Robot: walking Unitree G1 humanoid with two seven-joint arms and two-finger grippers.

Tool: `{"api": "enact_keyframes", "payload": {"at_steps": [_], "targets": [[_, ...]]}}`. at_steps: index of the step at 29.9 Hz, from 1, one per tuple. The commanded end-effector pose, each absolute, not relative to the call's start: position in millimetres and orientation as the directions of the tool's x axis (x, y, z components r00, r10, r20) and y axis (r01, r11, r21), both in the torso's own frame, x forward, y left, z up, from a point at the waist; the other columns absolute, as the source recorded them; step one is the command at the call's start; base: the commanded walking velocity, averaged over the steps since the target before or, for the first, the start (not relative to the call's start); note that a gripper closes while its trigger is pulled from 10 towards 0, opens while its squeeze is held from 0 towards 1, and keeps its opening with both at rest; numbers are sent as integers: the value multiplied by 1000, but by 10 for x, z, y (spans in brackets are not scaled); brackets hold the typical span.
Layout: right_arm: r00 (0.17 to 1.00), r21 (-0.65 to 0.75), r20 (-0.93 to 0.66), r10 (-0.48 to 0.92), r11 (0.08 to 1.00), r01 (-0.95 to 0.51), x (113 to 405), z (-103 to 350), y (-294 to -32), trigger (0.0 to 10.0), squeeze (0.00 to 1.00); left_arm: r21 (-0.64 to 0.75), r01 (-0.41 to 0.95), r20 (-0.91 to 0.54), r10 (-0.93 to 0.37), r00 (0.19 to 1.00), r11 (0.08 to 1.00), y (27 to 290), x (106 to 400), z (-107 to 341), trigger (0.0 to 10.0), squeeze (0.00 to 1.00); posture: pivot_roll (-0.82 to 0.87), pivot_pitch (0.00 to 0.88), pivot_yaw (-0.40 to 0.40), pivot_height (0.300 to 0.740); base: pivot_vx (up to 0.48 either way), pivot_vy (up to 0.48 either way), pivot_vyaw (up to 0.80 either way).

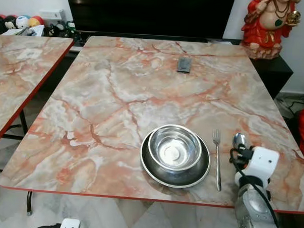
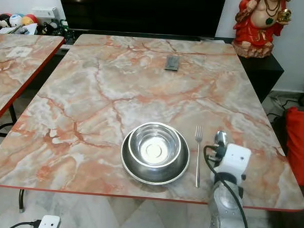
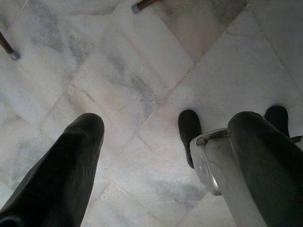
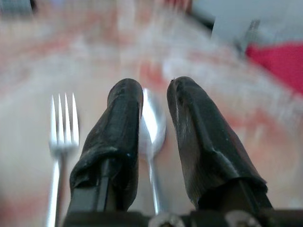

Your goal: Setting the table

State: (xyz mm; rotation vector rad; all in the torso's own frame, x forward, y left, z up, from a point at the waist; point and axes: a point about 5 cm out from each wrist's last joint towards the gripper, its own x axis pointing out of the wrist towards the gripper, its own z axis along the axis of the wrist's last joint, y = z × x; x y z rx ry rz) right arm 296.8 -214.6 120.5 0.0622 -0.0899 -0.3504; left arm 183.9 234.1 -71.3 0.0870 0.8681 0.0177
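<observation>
Place setting on the marble table, right gripper at the spoon.

Far left, a second marble table stands beside the main table. Down low, the left gripper hangs over the tiled floor, its two black fingers spread wide and holding nothing. Near the front edge, a steel bowl sits inside a steel plate. Just to its right lies a fork, tines pointing far. Right again is the spoon, and here the right gripper has its fingers either side of the handle, a slim gap showing, not clamped. Far centre, a small dark remote; far right, a red figurine.
</observation>
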Motion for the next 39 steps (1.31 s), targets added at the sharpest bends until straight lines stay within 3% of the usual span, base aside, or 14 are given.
{"api": "enact_keyframes", "payload": {"at_steps": [1, 11, 18, 29, 33, 39], "targets": [[912, 97, 174, -371, 928, 359, 2985, 1415, -2236, 10000, 0, 88, 19, -783, 57, 620, 996, 2367, 1745, -756, 10000, 0, -27, 107, 17, 740, 0, 0, 0], [917, 79, 222, -331, 944, 321, 3137, 1628, -2270, 10000, 0, 96, 7, -777, 71, 626, 995, 2375, 1750, -751, 10000, 0, -32, 115, 16, 740, 0, 0, 0], [951, 83, 189, -245, 969, 233, 3068, 1494, -1991, 10000, 0, 101, -5, -768, 81, 636, 995, 2388, 1749, -744, 10000, 0, -30, 120, 17, 740, 0, 0, 0], [950, 52, 223, -217, 976, 211, 3039, 1532, -1941, 10000, 0, 99, -14, -770, 85, 633, 995, 2385, 1759, -744, 10000, 0, -27, 118, 22, 740, 0, 0, 83], [949, 47, 231, -213, 977, 208, 3042, 1553, -1931, 10000, 0, 98, -18, -770, 88, 632, 995, 2382, 1761, -744, 10000, 0, -25, 116, 20, 740, 0, 459, 800], [946, 67, 249, -208, 978, 198, 3028, 1579, -1897, 10000, 0, 99, -11, -771, 84, 632, 995, 2383, 1763, -743, 10000, 0, -25, 120, 23, 740, 0, 480, 0]]}}
